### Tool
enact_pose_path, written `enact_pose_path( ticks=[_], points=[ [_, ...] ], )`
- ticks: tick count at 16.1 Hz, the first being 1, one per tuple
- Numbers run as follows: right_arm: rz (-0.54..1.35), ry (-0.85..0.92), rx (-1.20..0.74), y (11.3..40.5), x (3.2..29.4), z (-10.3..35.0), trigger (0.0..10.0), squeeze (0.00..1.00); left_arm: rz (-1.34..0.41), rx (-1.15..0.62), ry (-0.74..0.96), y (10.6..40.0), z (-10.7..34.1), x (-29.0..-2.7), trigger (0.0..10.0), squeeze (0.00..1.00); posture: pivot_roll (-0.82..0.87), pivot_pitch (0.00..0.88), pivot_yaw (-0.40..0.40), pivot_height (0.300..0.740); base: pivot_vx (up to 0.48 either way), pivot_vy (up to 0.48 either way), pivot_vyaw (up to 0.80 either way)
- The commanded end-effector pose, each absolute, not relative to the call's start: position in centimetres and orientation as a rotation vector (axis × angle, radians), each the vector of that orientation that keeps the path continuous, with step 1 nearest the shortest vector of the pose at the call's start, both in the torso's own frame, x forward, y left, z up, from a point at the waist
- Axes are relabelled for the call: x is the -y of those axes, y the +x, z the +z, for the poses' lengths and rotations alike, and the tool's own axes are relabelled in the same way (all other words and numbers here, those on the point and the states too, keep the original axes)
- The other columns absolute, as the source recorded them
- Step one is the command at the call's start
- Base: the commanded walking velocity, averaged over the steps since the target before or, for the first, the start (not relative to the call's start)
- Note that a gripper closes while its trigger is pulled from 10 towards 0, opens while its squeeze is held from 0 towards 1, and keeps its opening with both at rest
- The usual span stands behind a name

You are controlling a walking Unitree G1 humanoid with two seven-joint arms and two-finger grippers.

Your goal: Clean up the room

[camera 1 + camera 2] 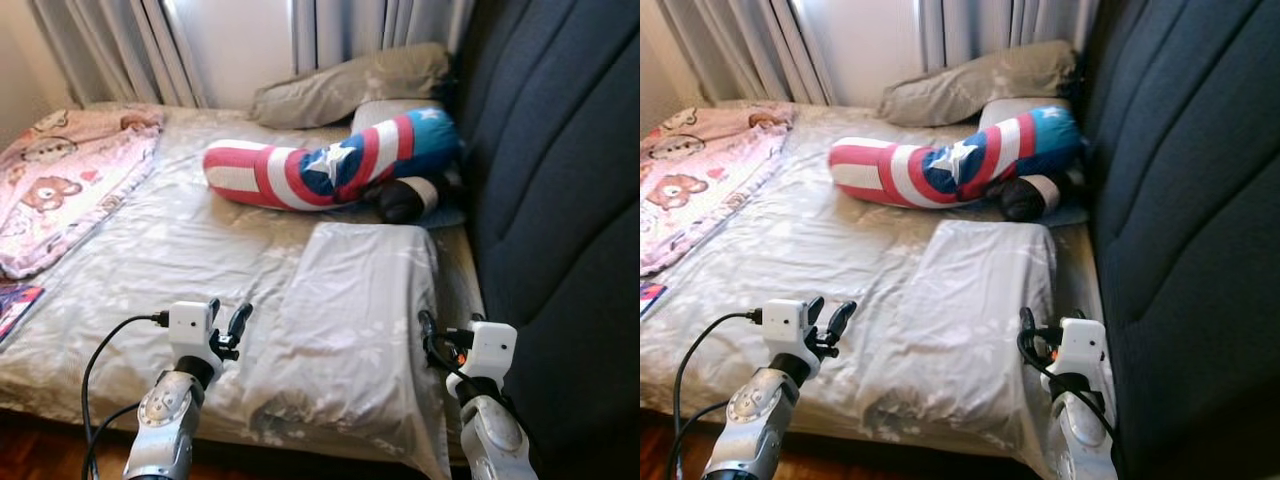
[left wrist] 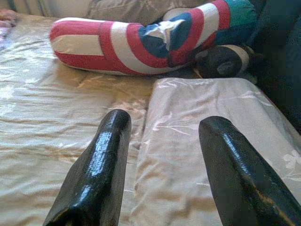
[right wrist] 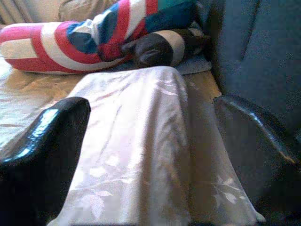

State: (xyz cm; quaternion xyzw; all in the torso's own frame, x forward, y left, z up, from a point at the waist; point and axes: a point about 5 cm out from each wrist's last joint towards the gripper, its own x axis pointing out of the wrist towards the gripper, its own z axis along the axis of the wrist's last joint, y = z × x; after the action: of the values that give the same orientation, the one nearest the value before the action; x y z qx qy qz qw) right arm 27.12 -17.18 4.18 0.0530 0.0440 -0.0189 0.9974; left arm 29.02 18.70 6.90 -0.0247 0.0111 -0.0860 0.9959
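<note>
Eye views: folded grey blanket (image 1: pixel 355 320) lies on the bed (image 1: pixel 170 250), striped bolster (image 1: pixel 330 165) beyond it, left pincer (image 1: pixel 227 322) and right pincer (image 1: pixel 445 335) flanking the blanket. Left wrist: fingers (image 2: pixel 101 165) spread wide before the blanket. Right wrist: fingers (image 3: pixel 47 150) wide, straddling the blanket

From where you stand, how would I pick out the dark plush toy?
Find the dark blue headboard on the bed's right side. Against it lies a long red, white and blue bolster. The dark plush is tucked just under the bolster's blue end: small, rounded, blackish with a pale band.
</note>
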Motion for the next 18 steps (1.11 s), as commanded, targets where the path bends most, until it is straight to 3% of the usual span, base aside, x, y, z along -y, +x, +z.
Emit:
enact_pose_path(
  ticks=[1,4,13,18],
  points=[
    [-0.054,0.115,-0.109,26.99,17.46,3.81,10.0,0.00,-0.181,-0.032,-0.056,29.20,6.89,-18.42,10.0,0.00,-0.03,0.040,-0.006,0.738,0.000,0.000,0.00],
    [-0.057,0.121,-0.108,27.09,17.40,3.86,10.0,0.00,-0.181,-0.033,-0.056,29.22,6.90,-18.47,10.0,0.00,-0.03,0.044,-0.006,0.738,0.000,0.000,0.00],
    [-0.053,0.123,-0.112,27.17,17.40,3.78,10.0,0.00,-0.193,-0.025,-0.057,29.41,7.14,-18.06,10.0,0.00,-0.03,0.052,-0.009,0.738,0.279,0.000,0.00],
    [-0.051,0.123,-0.117,27.00,17.35,3.63,10.0,0.00,-0.200,-0.021,-0.056,29.32,7.21,-17.81,10.0,0.00,-0.03,0.043,-0.016,0.738,0.000,0.000,0.00]
  ],
)
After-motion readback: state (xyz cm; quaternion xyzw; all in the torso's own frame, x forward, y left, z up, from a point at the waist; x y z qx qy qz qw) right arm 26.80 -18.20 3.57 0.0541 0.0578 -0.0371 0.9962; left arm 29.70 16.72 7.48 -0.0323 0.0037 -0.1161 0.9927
